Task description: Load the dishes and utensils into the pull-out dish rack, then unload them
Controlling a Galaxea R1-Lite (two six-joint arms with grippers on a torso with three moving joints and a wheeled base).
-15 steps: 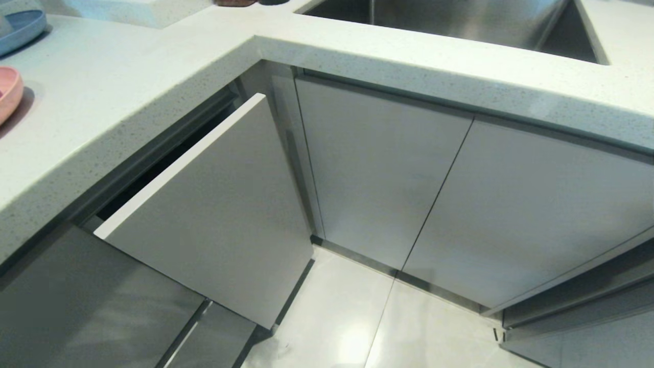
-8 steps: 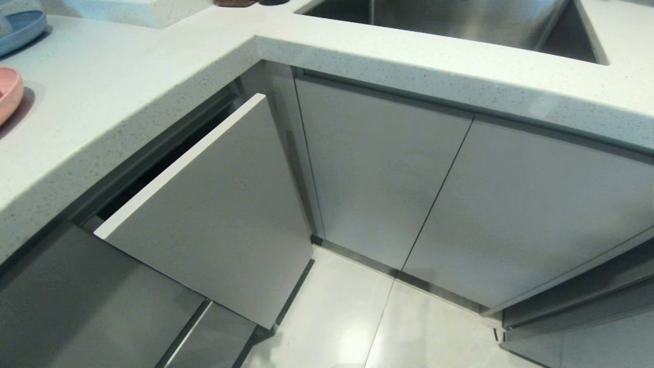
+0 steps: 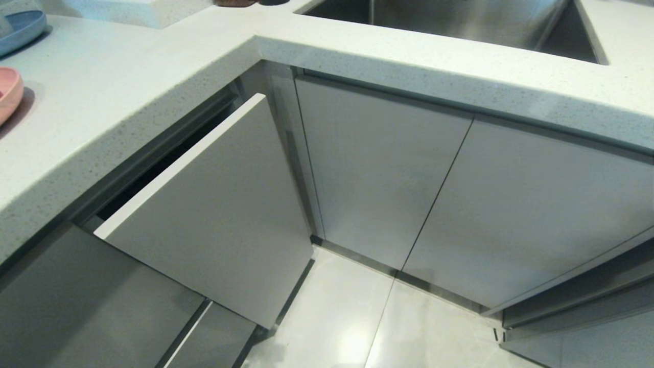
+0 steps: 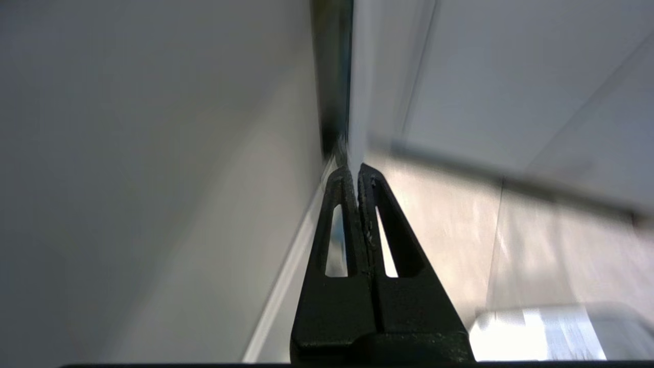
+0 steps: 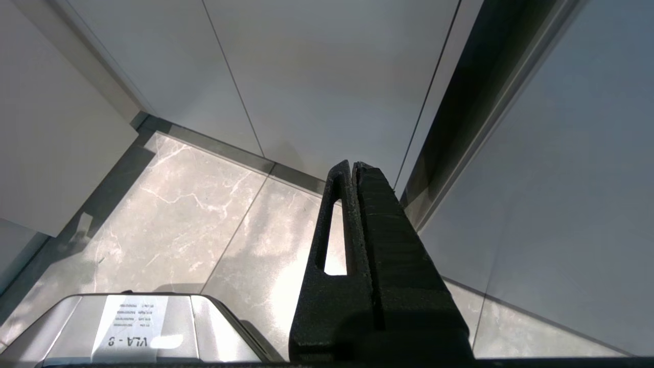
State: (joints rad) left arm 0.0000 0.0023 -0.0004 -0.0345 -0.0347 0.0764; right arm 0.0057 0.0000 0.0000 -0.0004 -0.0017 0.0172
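Only the edge of a pink dish (image 3: 7, 94) shows, on the white counter (image 3: 117, 102) at the far left. A grey drawer front (image 3: 214, 214) stands pulled out a little below the counter; the pull-out dish rack behind it is hidden. The utensils are out of view. Neither arm shows in the head view. My left gripper (image 4: 356, 168) is shut and empty, hanging low beside a grey panel (image 4: 153, 179), its tips toward the floor. The right gripper (image 5: 351, 164) is shut and empty too, hanging over the marble floor (image 5: 194, 204).
A blue plate (image 3: 20, 28) lies at the counter's far left corner. A steel sink (image 3: 460, 23) is set in the counter at the back. Closed grey cabinet doors (image 3: 383, 174) meet in the corner. My own silver base (image 5: 133, 327) is below the right gripper.
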